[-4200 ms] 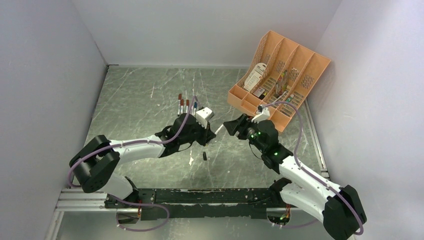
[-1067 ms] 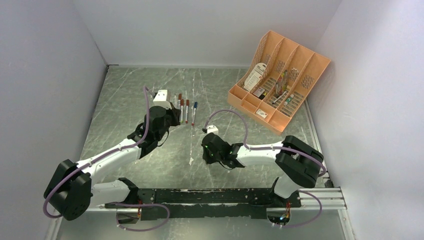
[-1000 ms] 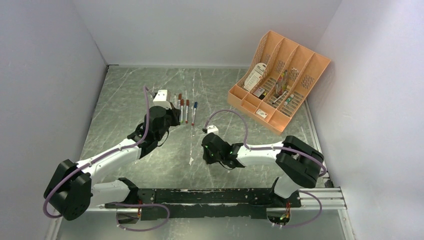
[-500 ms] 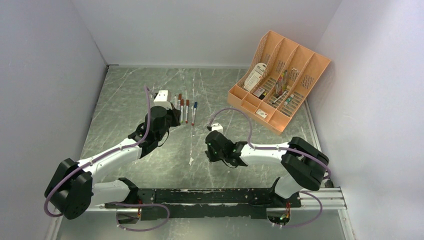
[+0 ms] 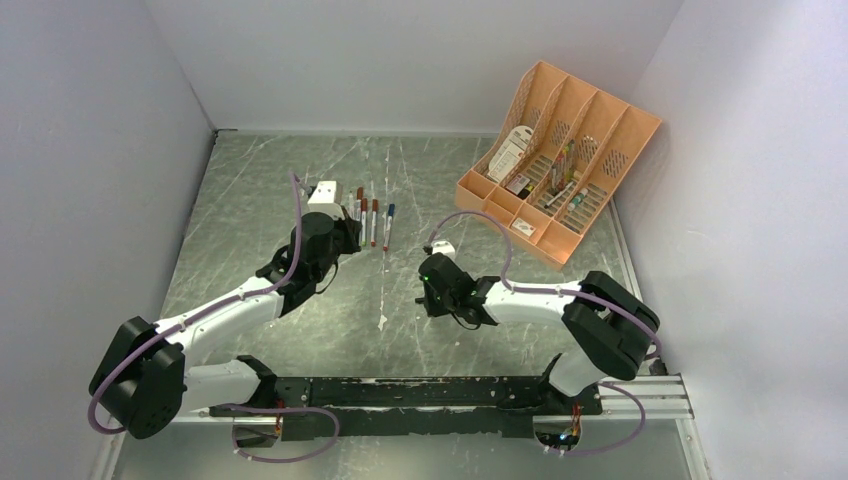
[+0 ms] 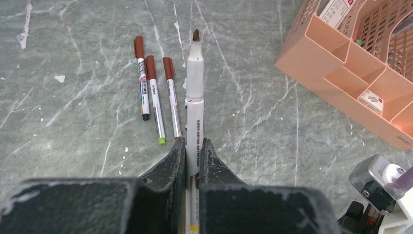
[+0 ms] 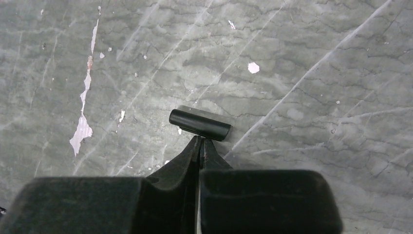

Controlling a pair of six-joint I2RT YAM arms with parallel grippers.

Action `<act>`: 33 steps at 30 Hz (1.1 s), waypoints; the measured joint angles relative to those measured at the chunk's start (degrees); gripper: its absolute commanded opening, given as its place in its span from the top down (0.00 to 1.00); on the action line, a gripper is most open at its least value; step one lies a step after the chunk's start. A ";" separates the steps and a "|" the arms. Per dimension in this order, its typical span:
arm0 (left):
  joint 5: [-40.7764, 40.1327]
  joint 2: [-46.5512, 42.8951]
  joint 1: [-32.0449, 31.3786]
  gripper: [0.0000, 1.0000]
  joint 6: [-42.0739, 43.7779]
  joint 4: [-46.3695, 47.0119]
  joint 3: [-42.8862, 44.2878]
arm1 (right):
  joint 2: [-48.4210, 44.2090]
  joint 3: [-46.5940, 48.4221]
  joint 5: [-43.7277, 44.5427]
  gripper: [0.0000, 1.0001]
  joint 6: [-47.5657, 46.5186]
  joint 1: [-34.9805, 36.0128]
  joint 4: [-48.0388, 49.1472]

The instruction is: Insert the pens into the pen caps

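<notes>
The left claw (image 6: 194,146) is clamped on a pen (image 6: 195,83), which sticks straight out ahead of the fingers with its dark tip bare. Just to the left of it, from the wrist camera, three more pens (image 6: 156,95) lie side by side on the table (image 6: 73,122), each capped in reddish-brown (one shows a green tail end). The orange tray (image 6: 336,83) sits off to the right, towards the table's far right corner. The right claw (image 7: 201,142) is low over the table near the middle, its fingers pressed together with nothing between them. A loose black cap (image 7: 199,125) lies crosswise right at their tips; I can't tell whether they touch it
</notes>
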 measured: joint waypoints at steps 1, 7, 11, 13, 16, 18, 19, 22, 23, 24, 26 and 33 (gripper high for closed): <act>0.00 0.00 0.00 0.93 0.02 -0.02 0.00 | 0.00 0.00 0.00 1.00 -0.11 0.00 -0.17; 0.00 0.00 0.00 0.93 0.00 -0.02 0.00 | 0.02 0.00 -0.48 1.00 -0.55 -0.70 -0.24; 0.02 0.00 0.00 0.93 0.00 -0.04 0.00 | 1.14 0.92 -0.42 1.00 -1.86 -2.23 0.07; 0.13 0.00 0.00 0.93 -0.02 -0.07 0.00 | 2.29 2.08 -0.42 1.00 -2.75 -3.21 0.15; 0.24 0.00 0.00 0.93 -0.04 -0.13 0.00 | 4.02 3.72 -0.57 1.00 -4.00 -4.57 0.70; 0.22 0.00 0.00 0.93 -0.04 -0.33 0.00 | 4.92 4.52 -0.83 0.98 -4.70 -5.05 1.11; 0.20 0.00 0.00 0.93 -0.04 -0.46 0.00 | 5.42 4.96 -0.87 0.95 -5.01 -5.16 1.31; 0.20 0.00 0.00 0.93 -0.04 -0.87 0.00 | 6.38 5.97 -1.38 0.86 -6.21 -5.22 2.01; 0.20 0.00 0.00 0.93 -0.04 -0.92 0.00 | 6.38 5.99 -1.46 0.82 -6.56 -5.14 2.25; 0.20 0.00 0.00 0.93 -0.04 -0.98 0.00 | 6.14 5.99 -1.42 0.79 -6.93 -4.87 2.49; 0.20 0.00 0.00 0.93 -0.04 -1.01 0.00 | 5.31 5.99 -1.27 0.73 -7.50 -4.55 2.84; 0.68 0.57 0.00 0.93 -0.04 -0.92 0.00 | 2.58 6.51 -0.68 0.58 -8.09 -3.02 3.91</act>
